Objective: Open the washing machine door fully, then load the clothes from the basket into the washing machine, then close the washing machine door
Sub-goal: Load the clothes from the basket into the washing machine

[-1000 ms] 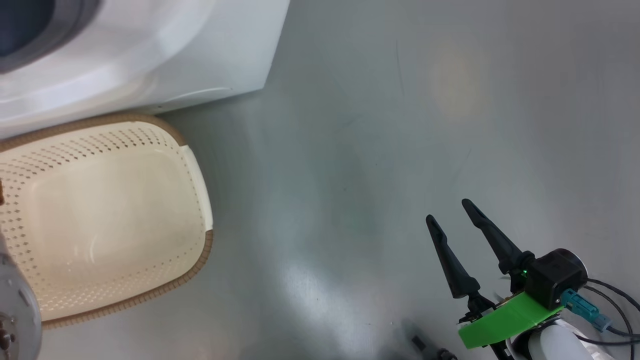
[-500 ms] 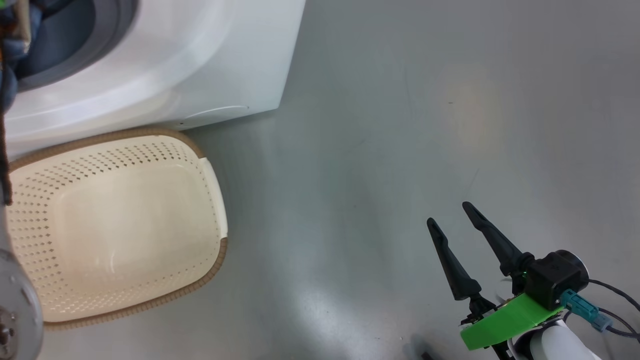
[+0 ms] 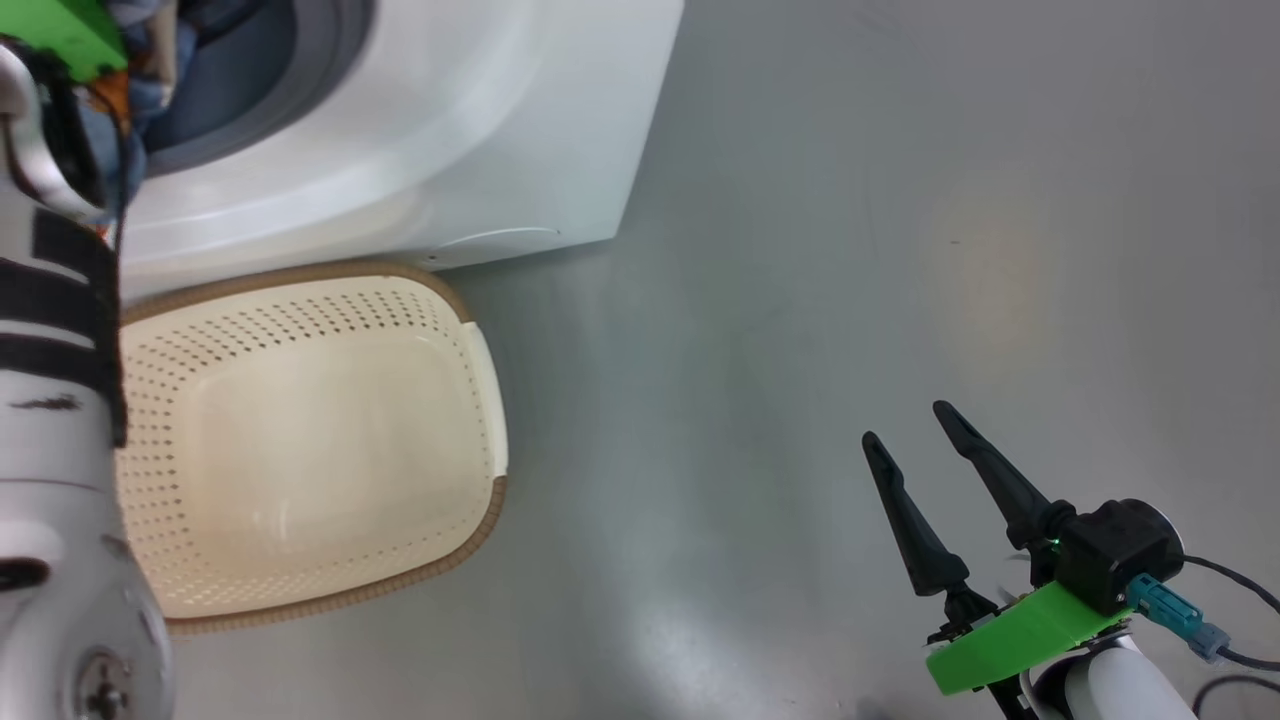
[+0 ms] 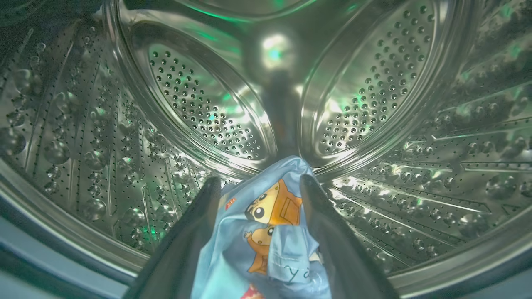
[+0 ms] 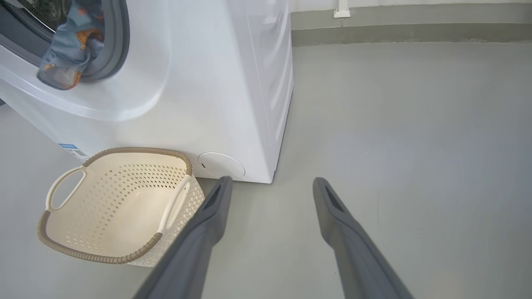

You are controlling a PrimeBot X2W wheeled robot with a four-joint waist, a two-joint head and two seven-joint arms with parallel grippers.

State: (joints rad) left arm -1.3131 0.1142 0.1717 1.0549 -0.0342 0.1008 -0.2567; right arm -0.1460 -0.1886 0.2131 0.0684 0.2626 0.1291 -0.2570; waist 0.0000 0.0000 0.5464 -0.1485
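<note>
My left gripper reaches into the steel drum of the white washing machine. Its jaws stand wide open, and the light blue bear-print clothes lie loosely between the fingers. In the right wrist view the clothes hang over the grey seal at the drum's mouth. The cream basket sits on the floor in front of the machine with nothing in it. My right gripper hovers open over bare floor to the right, holding nothing. The washing machine door is out of view.
Grey floor stretches to the right of the machine. My pale left forearm runs up the head view's left edge beside the basket. A low wall base runs behind the machine. A round white cap sits low on the machine's front.
The head camera has swung, so machine and basket have slid right in the picture. My left forearm and the clothes at the drum's mouth have come into view. The right gripper stays put.
</note>
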